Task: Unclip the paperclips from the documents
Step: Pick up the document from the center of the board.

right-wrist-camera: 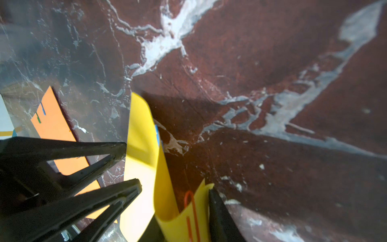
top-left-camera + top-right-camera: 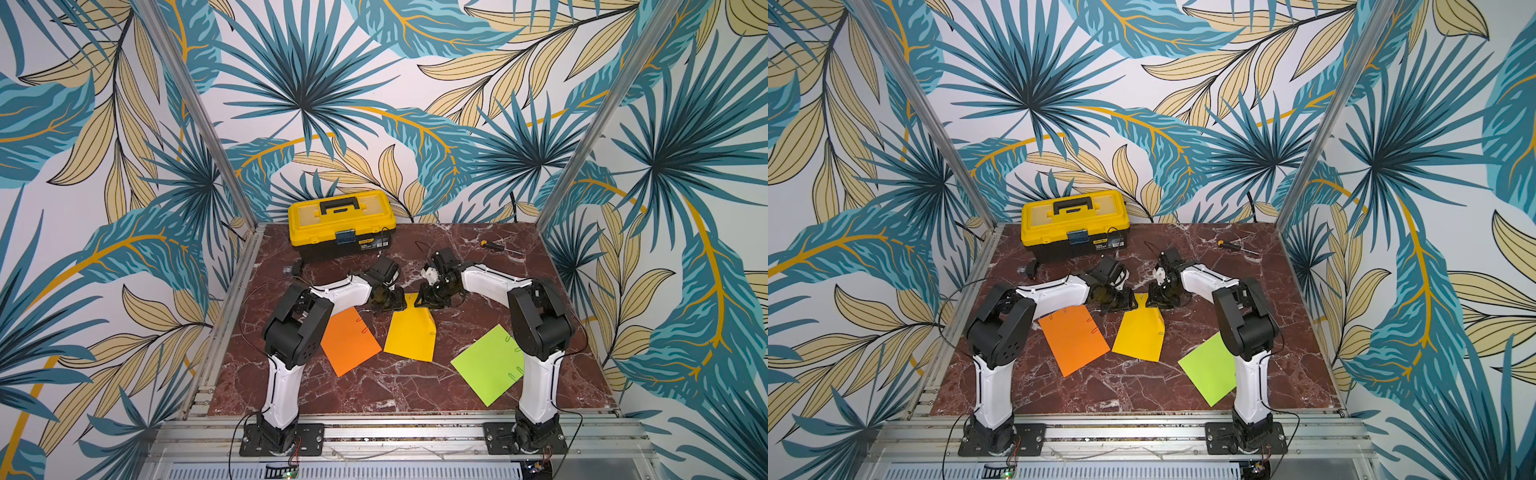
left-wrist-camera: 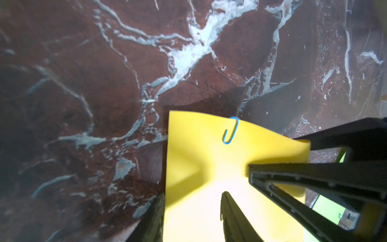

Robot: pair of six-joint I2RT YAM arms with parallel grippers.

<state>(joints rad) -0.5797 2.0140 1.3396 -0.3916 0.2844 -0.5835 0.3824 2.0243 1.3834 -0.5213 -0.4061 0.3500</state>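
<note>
The yellow document [image 2: 409, 336] [image 3: 209, 157] lies mid-table with its far edge lifted between both grippers. A blue paperclip [image 3: 230, 131] sits on that raised edge. My left gripper [image 2: 395, 305] [image 3: 192, 194] is at the sheet's far left corner. Its jaws stand apart, one finger over the sheet and one behind its edge. My right gripper [image 2: 428, 303] [image 1: 182, 209] is closing on the curled far right corner, which carries a red paperclip [image 1: 191, 207]. The orange document [image 2: 349, 343] and the lime green document [image 2: 488, 365] lie flat, with paperclips [image 2: 365, 331] [image 2: 517, 370] on their edges.
A yellow-and-black toolbox [image 2: 340, 224] stands at the back of the marble table [image 2: 374, 386]. A small yellow-handled screwdriver [image 2: 492, 246] lies at the back right, and a small black object [image 2: 296, 268] at the left by the toolbox. The right arm [image 2: 536, 332] overlaps the green sheet's right edge.
</note>
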